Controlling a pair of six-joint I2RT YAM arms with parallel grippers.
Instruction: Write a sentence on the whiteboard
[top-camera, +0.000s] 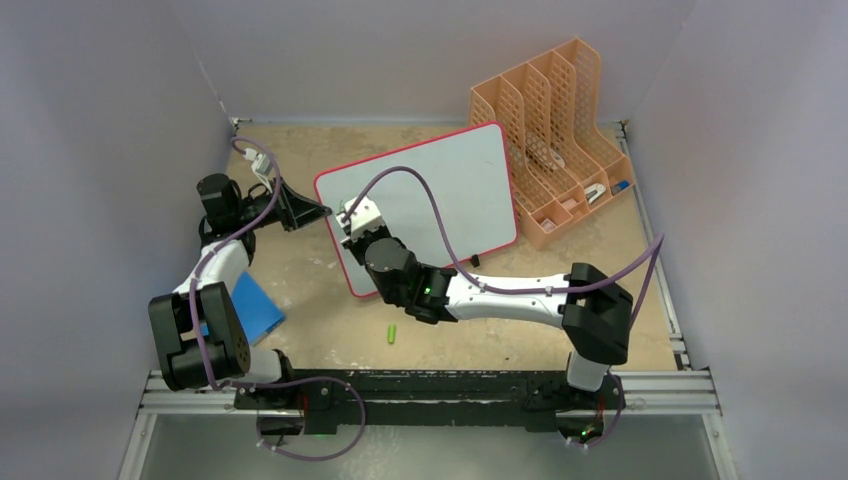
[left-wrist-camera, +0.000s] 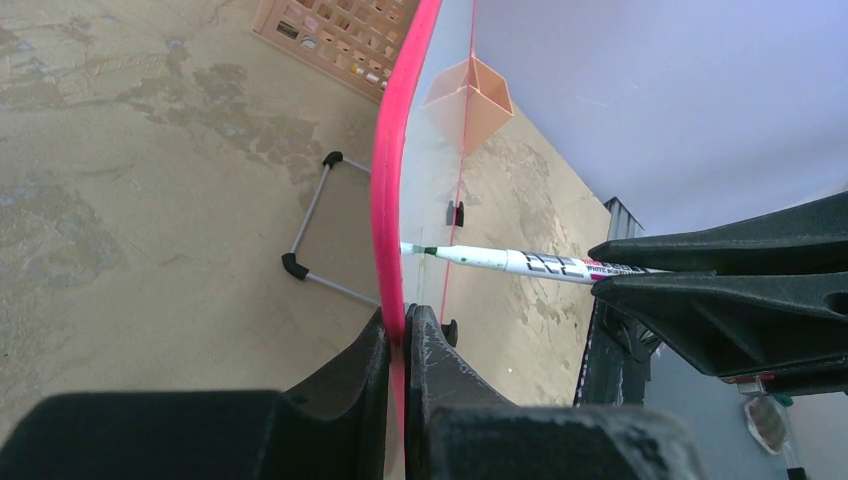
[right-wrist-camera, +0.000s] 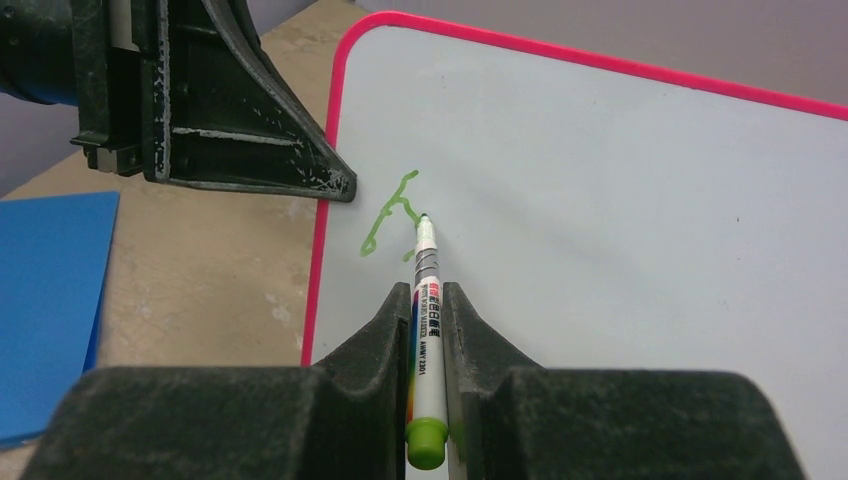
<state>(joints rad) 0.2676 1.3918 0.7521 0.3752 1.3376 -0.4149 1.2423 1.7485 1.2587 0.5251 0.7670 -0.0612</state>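
One blue pad (top-camera: 255, 305) is lying on the tabletop (top-camera: 320, 345) at the far left, beside the left arm (top-camera: 215, 270). That arm is folding back at its elbow and reaching forward and to the right. Its left hand (left-wrist-camera: 402, 330) is pinching the pink left rim of the single whiteboard (top-camera: 440, 190), with both fingers pressed tight against the edge.

The whiteboard is sitting near the middle of the tabletop, tilted up on one thin wire stand (left-wrist-camera: 312, 210) with black feet.

Of the sentence (right-wrist-camera: 388, 215), only one green squiggle is showing. It is lying close to the board's left rim, just right of the left hand's tip and just left of the pen tip.

The right hand (right-wrist-camera: 428, 300) is hovering over the board's left part. Its two fingers are squeezing one white marker (right-wrist-camera: 425, 330) by the barrel. The marker's green tip is touching the board beside the squiggle.

One small green cylinder (top-camera: 392, 333) is lying on the tabletop below the board. The right arm (top-camera: 510, 297) is stretching low from its base at the right towards the board, with its forearm running leftward.

One orange slotted file organizer (top-camera: 555, 140) is standing at the far right, touching the board's right edge and holding a few small items.
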